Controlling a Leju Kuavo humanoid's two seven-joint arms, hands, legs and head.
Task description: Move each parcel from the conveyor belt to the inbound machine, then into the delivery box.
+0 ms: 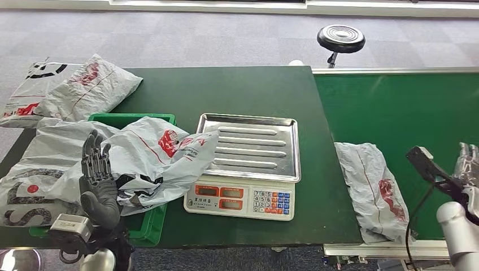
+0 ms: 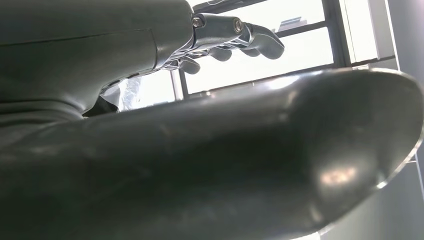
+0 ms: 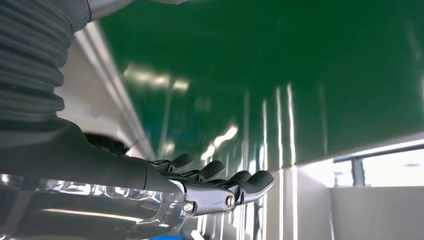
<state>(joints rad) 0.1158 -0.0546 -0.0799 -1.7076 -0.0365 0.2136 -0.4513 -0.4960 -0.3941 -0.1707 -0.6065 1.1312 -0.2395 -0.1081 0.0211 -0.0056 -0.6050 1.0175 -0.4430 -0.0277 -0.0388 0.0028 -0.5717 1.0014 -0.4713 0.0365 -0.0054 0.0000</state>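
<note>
Green bin [image 1: 148, 228]: mostly buried under a heap of grey mail bags [image 1: 141, 161]; one back rim strip and one near corner show, just beside the left hand's fingers [image 1: 95, 152].

Right hand [image 1: 467, 164]: cut by the head view's edge; finger posture can't be read there. A black wrist block [image 1: 425, 162] covers part of it.

Parcel on the belt [image 1: 374, 189], near the right hand: red print too crumpled to read.

Scale [image 1: 242, 200] keypad and displays: too small to read.

Left wrist view: thumb [image 2: 240, 165] close and blurred, blocking most of the scene; a sliver of bag [image 2: 125, 92] shows past it.

Right wrist view: belt [image 3: 280, 70] blurred, glare streaks.
</note>
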